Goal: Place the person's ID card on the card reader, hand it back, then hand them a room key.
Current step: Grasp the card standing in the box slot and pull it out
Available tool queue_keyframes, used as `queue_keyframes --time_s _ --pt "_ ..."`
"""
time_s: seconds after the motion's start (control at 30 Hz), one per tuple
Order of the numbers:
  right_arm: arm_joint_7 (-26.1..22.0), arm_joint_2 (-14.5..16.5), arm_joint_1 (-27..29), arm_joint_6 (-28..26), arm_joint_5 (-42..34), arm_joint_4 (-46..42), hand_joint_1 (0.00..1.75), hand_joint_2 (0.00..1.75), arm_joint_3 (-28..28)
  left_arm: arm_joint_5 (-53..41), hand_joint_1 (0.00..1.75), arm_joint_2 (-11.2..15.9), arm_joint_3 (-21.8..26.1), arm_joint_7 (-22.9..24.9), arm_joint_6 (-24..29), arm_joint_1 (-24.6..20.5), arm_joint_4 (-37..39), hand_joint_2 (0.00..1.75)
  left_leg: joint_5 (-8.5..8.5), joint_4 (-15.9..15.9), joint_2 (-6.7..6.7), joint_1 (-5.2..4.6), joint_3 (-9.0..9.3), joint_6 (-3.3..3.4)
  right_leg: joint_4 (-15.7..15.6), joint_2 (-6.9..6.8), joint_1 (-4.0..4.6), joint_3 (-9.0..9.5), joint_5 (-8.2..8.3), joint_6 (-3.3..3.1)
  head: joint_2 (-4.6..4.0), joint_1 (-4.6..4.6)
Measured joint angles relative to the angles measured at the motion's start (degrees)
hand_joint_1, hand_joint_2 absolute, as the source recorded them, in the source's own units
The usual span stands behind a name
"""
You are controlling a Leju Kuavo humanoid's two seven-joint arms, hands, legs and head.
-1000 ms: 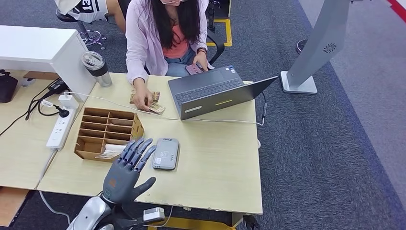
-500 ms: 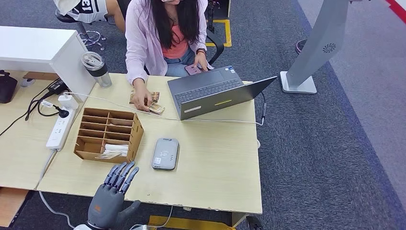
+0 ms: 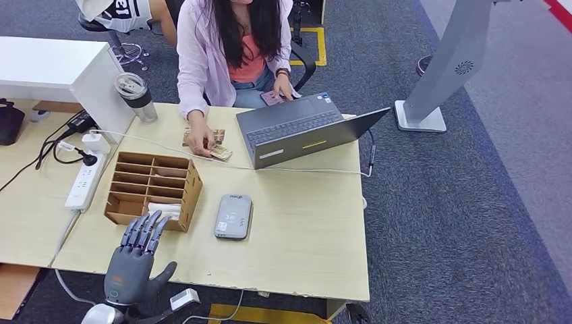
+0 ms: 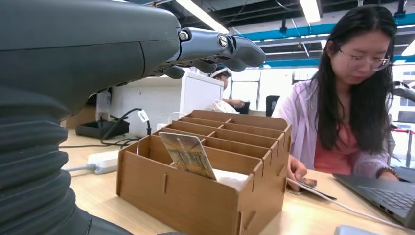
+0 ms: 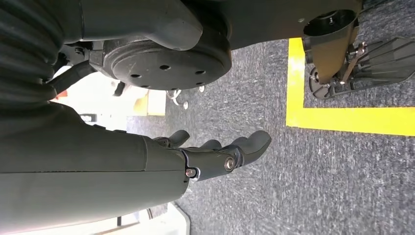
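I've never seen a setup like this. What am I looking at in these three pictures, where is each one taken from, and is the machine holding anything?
This is a two-armed humanoid robot working at a desk. The wide picture comes from a camera high on its body, looking down. The other two come from cameras at its wrists, just behind each hand.

The grey left hand hovers at the near edge of the desk, fingers spread, holding nothing. The right hand hangs down beside the robot above the carpet, also empty.

On the desk lie a wooden box with compartments with a card leaning in one of them, a flat grey card reader, a laptop, a power strip and a lidded cup. A person sits opposite, one hand resting on some cards.
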Motion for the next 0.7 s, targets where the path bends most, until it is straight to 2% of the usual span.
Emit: queue_keyframes --time_s 0.27,0.7 --pt "0.4 0.3 -0.7 -0.2 0.3 0.0 0.00 1.75 0.8 -0.6 0.00 -2.9 2.7 -1.3 0.8 -3.8 4.5 1.75 0.02 0.0 -0.02 -0.01 0.00 0.01 0.0 -0.01 0.00 0.02 0.02 0.00 0.00 0.00" --pt "0.5 0.7 -0.9 -0.2 0.7 -0.1 0.00 1.75 1.6 -0.8 0.00 -4.7 3.6 -1.8 0.6 -6.8 7.7 1.75 0.02 0.0 -0.03 0.00 0.00 0.01 0.0 -0.01 0.00 0.01 0.01 -0.01 0.00 -0.01"
